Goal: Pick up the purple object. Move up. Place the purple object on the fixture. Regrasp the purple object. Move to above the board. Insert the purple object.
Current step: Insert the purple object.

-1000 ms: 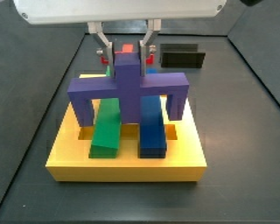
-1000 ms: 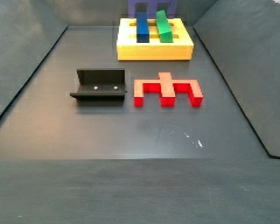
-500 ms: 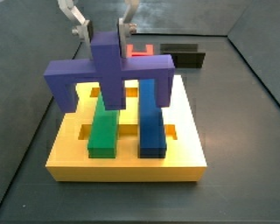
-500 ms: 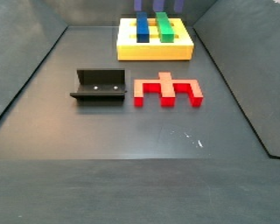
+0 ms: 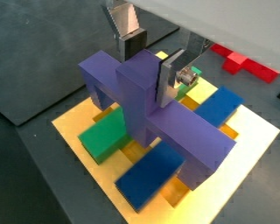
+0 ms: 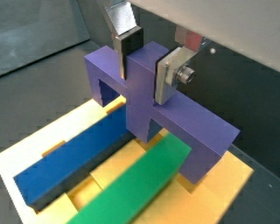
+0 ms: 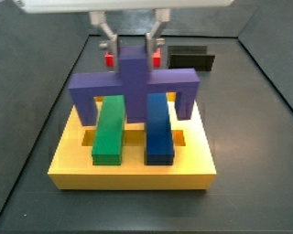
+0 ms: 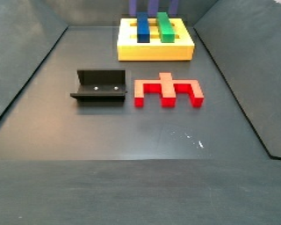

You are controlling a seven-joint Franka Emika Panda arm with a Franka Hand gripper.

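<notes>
Over the yellow board (image 7: 76,163), the gripper (image 7: 132,47) is clamped on the upright stem of the purple object (image 7: 135,88), one silver finger (image 5: 127,31) pressed to each side of the stem in both wrist views. The purple object is a single piece: a tall central post crossed by a wide bar, with a short leg dropping from each end of that bar. In a side view its legs reach down to the board's far edge, straddling the two pieces seated there; whether they touch the board cannot be told.

Two long blocks lie side by side in the board's slots: one green block (image 7: 110,132) and one blue block (image 7: 159,129), both running from under the purple bar toward the board's near edge. Both wrist views show the same pair, the green block (image 6: 143,185) and the blue block (image 6: 77,159), lying beneath the purple object (image 6: 157,115) within the board's yellow frame (image 6: 28,143).

Away from the board on the dark floor (image 8: 154,176) sit one dark L-shaped fixture (image 8: 99,87) and one red piece (image 8: 168,90) with three prongs, just beside each other and apart. In that side view the board (image 8: 154,48) stands well beyond them, and only the purple object's lower tips (image 8: 136,7) show at the frame edge.
</notes>
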